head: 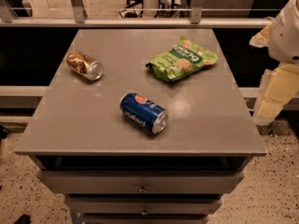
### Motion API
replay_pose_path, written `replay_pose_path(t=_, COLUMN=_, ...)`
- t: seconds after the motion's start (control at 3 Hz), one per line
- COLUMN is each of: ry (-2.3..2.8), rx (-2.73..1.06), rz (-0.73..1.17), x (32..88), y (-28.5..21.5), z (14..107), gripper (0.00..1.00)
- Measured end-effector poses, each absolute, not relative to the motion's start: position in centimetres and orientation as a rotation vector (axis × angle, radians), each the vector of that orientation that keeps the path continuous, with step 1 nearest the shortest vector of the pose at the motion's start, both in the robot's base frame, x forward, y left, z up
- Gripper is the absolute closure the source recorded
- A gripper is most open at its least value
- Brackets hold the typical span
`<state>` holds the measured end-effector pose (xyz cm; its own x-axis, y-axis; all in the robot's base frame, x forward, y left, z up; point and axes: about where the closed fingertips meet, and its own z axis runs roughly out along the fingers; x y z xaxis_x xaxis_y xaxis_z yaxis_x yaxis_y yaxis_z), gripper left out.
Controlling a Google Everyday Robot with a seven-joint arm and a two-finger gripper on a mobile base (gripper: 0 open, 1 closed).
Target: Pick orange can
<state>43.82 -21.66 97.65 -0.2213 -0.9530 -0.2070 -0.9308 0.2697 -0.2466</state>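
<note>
Orange can (84, 65): mottled golden-bronze cylinder with a silver end, lying on its side, back-left of the Pepsi can.
Pepsi can (143, 112): glossy blue, lying on the grey surface (70, 125).
Snack bag (183, 58): crinkled green, back-right of the Pepsi can.
End effector (275, 92): far right of the Pepsi can, off the surface; its grip is open.

orange can (84, 65) glossy metal | table (212, 125) matt | pincer (273, 94), right edge, matt plastic

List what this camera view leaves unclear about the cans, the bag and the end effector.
The end effector: at the right edge beside the cabinet, cut off by the frame.
The orange can: lying rear left; label unreadable, far end hidden by its body.
The green bag: small print too small.
The drawers: lower ones cut off by the bottom edge.
</note>
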Motion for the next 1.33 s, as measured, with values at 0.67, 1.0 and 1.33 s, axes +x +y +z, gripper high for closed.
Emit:
replay_pose_path(t=0.67, ry=2.138, rx=-1.688, rz=-0.001, x=47.4, y=-18.1, z=97.5, gripper=0.0)
replay_pose_path(t=1.0, ry=2.109, rx=-1.66, rz=0.059, x=51.8, y=-14.1, z=96.5, gripper=0.0)
replay_pose_path(t=1.33, ry=2.102, rx=-1.634, rz=0.122, x=56.4, y=-8.5, z=95.2, gripper=0.0)
